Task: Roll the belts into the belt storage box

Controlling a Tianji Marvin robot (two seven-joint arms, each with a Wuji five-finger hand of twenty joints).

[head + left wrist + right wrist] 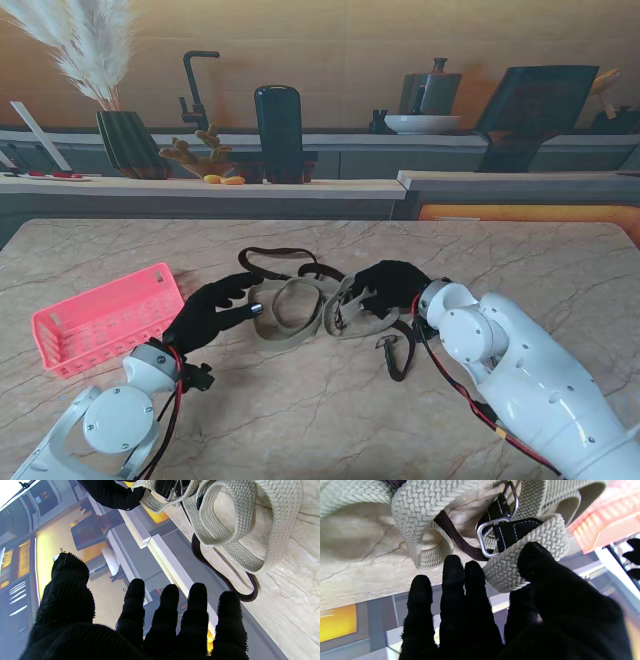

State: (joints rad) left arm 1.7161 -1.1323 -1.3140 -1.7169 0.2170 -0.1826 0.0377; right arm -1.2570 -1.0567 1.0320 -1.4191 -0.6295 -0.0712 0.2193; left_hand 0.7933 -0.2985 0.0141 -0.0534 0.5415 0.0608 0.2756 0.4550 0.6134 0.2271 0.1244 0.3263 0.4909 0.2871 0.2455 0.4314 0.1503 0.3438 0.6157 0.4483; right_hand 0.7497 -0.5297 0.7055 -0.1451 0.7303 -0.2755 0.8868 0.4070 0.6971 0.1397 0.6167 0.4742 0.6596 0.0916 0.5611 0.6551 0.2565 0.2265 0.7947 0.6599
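Observation:
A beige woven belt (300, 308) lies in loose loops at the table's middle, tangled with a dark brown belt (282, 258). My right hand (388, 284), in a black glove, pinches the beige belt (520, 562) beside its silver buckle (492, 533) between thumb and fingers. My left hand (210, 312) is held above the table just left of the loops, fingers spread and holding nothing; the left wrist view shows its fingers (170, 620) short of the beige belt (225, 530) and the dark belt (240, 590). The pink storage basket (108, 320) stands to the left.
A dark strap end with a metal clip (392, 345) lies nearer to me than the right hand. Behind the table's far edge runs a counter with a vase, a dark bottle (277, 133) and bowls.

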